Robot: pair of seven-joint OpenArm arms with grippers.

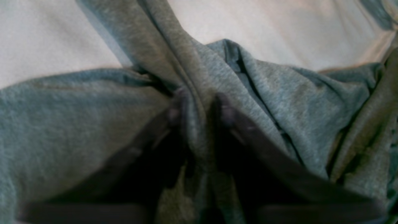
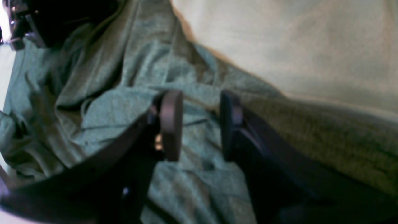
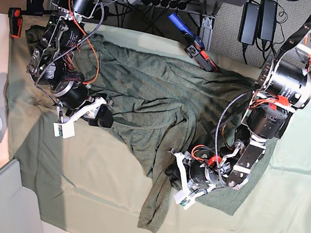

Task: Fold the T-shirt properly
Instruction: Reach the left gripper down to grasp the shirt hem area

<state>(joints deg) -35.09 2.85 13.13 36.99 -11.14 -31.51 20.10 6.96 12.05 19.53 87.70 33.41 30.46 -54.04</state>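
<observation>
Left gripper (image 1: 199, 105) fingertips blurred (dark); T-shirt (image 1: 62, 124) cut by frame edges.

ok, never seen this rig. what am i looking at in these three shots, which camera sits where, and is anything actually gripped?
It is a two-armed robot working over a table covered with a pale green cloth. The overhead base view shows both arms; the other two pictures come from cameras mounted on each wrist, looking down past the fingers.

Spread on the cloth, crumpled and not yet folded, is a dark grey-green T-shirt.

The left gripper, on the right side of the base view, has its dark fingers closing around a raised ridge of the T-shirt, but no fabric is gripped there yet.

The right gripper, on the left side of the base view, has its jaws apart over the shirt with nothing pinched between them; fabric lies rumpled below.

Cables, power bricks and clamps sit beyond the table's far edge.
</observation>
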